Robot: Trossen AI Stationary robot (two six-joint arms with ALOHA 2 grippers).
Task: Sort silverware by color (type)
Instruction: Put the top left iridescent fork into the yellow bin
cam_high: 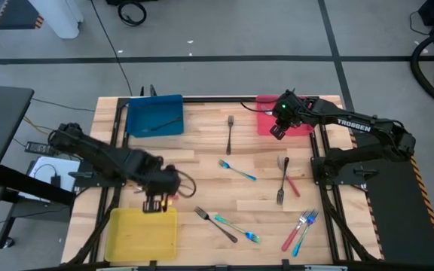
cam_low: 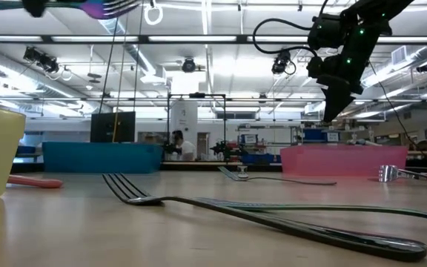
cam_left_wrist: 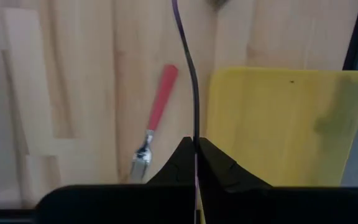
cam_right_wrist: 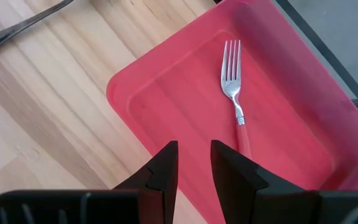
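Note:
My left gripper [cam_high: 155,202] hovers at the far edge of the yellow tray [cam_high: 142,235], shut on a slim dark fork with a purple-teal sheen [cam_left_wrist: 190,74]; its tines show at the top of the low view [cam_low: 121,7]. My right gripper [cam_right_wrist: 194,163] hangs open and empty over the red tray [cam_right_wrist: 166,93], near the tray's left side [cam_high: 279,126]. A red-handled fork [cam_right_wrist: 235,93] lies flat in that tray. Another red-handled utensil [cam_left_wrist: 157,112] lies on the table beside the yellow tray. My left gripper pinches the fork's thin handle [cam_left_wrist: 195,134] between its two fingers, which come from above. The fork shows edge-on and runs out past the fingertips. It is lifted clear of the table, about level in the low view, along the yellow tray's edge.
The blue tray [cam_high: 154,115] at the far left holds one utensil. Loose on the wood lie a dark fork [cam_high: 230,134], a teal one [cam_high: 237,170], a dark and red pair [cam_high: 285,181], and several more near the front edge [cam_high: 236,226] [cam_high: 300,229].

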